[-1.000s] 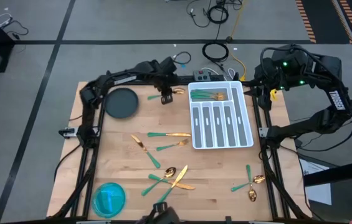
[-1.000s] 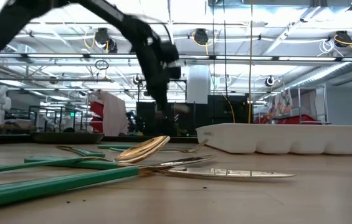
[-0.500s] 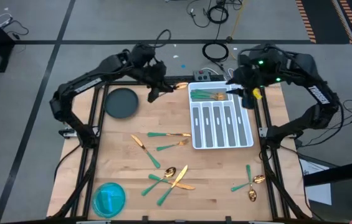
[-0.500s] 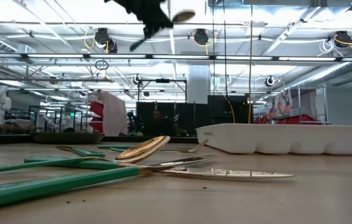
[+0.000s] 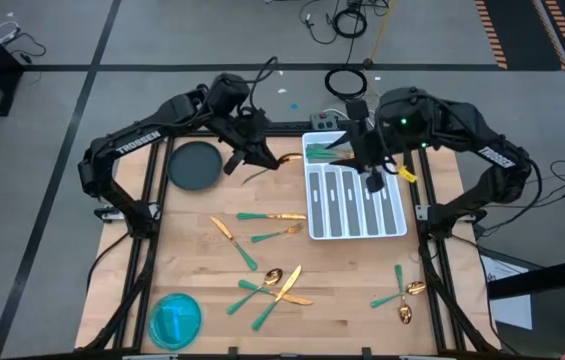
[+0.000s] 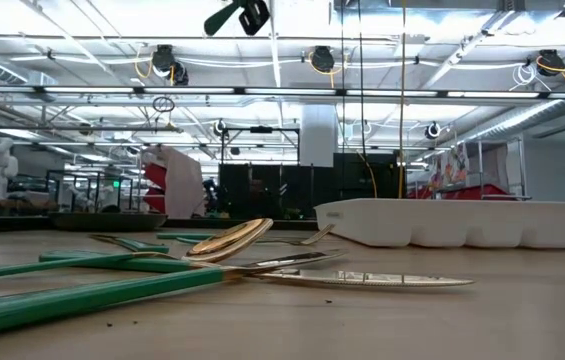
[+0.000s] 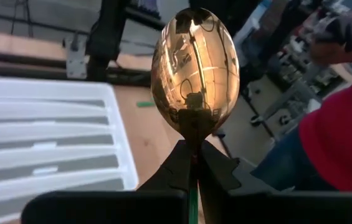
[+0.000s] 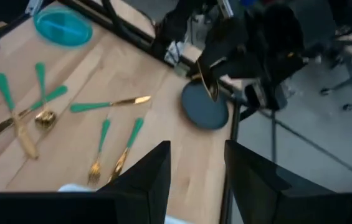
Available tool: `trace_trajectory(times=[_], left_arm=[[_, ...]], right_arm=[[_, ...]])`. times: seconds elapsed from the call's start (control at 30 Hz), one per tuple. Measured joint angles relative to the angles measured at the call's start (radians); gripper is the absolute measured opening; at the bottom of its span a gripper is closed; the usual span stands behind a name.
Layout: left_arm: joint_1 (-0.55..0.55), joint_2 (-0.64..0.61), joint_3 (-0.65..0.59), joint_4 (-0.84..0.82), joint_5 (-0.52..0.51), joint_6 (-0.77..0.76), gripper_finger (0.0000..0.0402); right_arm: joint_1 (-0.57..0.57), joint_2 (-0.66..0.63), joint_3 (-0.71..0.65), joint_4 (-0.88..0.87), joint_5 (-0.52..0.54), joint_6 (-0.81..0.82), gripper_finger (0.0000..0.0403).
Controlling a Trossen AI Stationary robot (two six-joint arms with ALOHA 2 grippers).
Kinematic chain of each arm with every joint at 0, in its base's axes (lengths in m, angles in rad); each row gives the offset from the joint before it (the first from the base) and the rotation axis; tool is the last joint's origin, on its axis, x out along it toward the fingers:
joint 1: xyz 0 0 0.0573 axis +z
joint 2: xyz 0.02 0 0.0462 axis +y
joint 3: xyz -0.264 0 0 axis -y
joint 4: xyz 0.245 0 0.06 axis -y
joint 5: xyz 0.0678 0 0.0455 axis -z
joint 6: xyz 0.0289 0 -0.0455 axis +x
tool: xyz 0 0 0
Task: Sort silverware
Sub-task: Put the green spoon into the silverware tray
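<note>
Lifted off the table a second ago, the gold spoon (image 7: 194, 68) now rides high at the far side, and both arms have swung inward toward the white tray (image 5: 398, 218).

At the near left corner sits a blue dish (image 5: 176, 319); a dark round plate (image 5: 195, 165) lies at the far left. The left gripper (image 5: 245, 160) hangs in the air between that plate and the tray, its fingers (image 7: 222, 171) clenched on the spoon's green handle, the shiny bowl pointing toward the tray. From table height the gripper shows only at the very top, well clear of the wood.

Loose silverware is scattered over the middle of the table (image 5: 342, 290): a knife (image 5: 272, 216), a fork (image 5: 278, 234) and another knife (image 5: 234, 241) just left of the tray, then a crossed heap of pieces (image 5: 268, 286) nearer the front edge. Several forks (image 5: 334, 153) already lie in the tray's far crosswise compartment.

The right gripper (image 5: 371, 180) hovers above the tray's long slots, its fingers (image 8: 253, 174) apart and grasping nothing. A final cluster of two or three pieces (image 5: 401, 296) rests at the near right corner.
</note>
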Motion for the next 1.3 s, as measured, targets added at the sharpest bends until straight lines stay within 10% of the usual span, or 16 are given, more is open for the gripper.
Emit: trace_trajectory(times=[0.93,1.3], left_arm=[[-0.035,0.006,0.0,0.037,0.004,-0.031,0.0013],[-0.036,0.007,0.0,0.026,0.0,-0.031,0.0013]], right_arm=[[0.057,0.142,0.0,0.198,0.001,-0.097,0.014],[0.057,0.166,0.0,0.212,0.067,-0.117,0.0013]])
